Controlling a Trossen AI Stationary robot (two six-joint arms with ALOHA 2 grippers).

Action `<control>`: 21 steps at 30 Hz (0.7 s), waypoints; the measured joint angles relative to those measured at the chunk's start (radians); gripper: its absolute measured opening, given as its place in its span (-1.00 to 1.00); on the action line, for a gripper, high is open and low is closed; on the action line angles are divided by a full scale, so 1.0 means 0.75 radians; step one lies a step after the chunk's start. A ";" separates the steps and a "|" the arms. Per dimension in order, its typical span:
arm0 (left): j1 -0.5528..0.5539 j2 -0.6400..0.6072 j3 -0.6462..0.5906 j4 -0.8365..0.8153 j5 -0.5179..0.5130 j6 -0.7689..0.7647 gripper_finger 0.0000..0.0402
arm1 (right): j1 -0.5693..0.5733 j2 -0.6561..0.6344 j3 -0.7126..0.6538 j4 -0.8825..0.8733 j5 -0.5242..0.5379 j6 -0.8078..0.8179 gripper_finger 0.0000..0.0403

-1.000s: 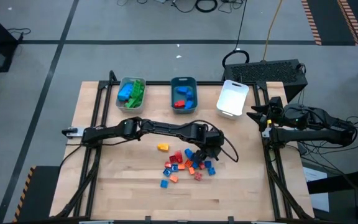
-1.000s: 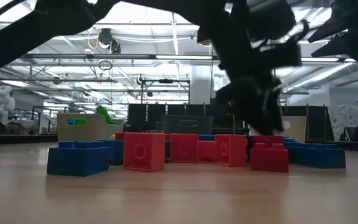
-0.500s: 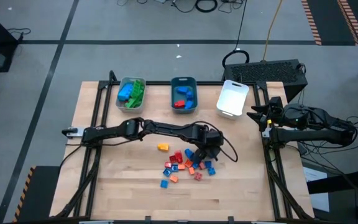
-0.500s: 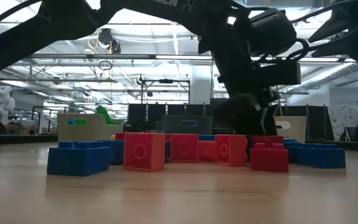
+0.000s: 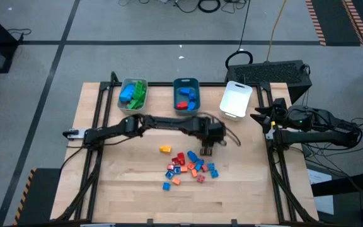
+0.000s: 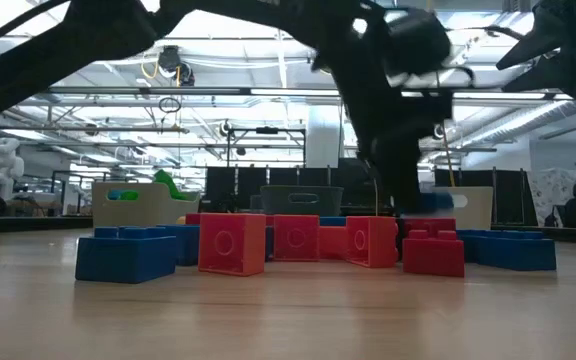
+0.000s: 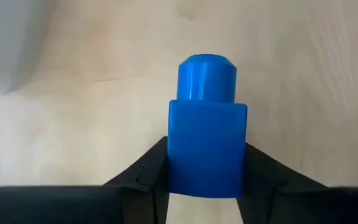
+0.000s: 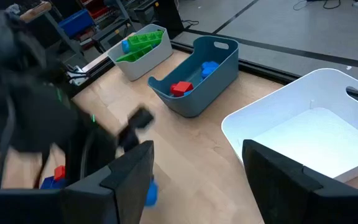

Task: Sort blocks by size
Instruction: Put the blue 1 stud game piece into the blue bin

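A small blue one-stud block (image 7: 207, 143) sits between the fingers of my left gripper (image 7: 205, 177), which is shut on it. In the high view this gripper (image 5: 205, 151) hangs just beyond the far right edge of the pile of loose blocks (image 5: 191, 167), red, blue and orange, lying on the table. A yellow-orange block (image 5: 164, 149) lies alone left of the pile. My right gripper (image 8: 197, 180) waits open at the table's right edge (image 5: 258, 117), holding nothing. My left gripper pinches the blue block by two opposite side faces (image 7: 174, 171) between its two fingers (image 7: 146, 173). The fingers slant down from above. The block's stud (image 7: 207, 74) points away from the wrist, and the block is lifted clear of the table (image 6: 433, 203).
Three trays stand in a row at the table's far edge: a grey one (image 5: 133, 94) with green and blue blocks, a teal one (image 5: 186, 96) with red and blue blocks, and a white one (image 5: 236, 99). Bare wood lies left and near of the pile.
My left gripper has shut on the small blue block at the pile's right side. It then rolled its wrist and rose a little, moving toward the table's far edge with the block lifted out of the pile. The other blocks have stayed put.
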 joint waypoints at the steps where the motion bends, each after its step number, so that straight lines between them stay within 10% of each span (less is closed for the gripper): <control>1: 0.017 -0.026 0.000 -0.014 -0.007 -0.063 -0.34 | 0.000 0.000 0.000 0.000 0.001 0.000 0.18; 11: 0.257 -0.286 0.002 -0.269 -0.409 -0.596 -0.34 | 0.000 -0.001 0.000 0.000 0.009 -0.001 0.18; 21: 0.457 -0.262 0.000 -0.439 -0.269 -0.622 -0.26 | 0.000 -0.001 0.000 0.000 0.006 -0.001 0.18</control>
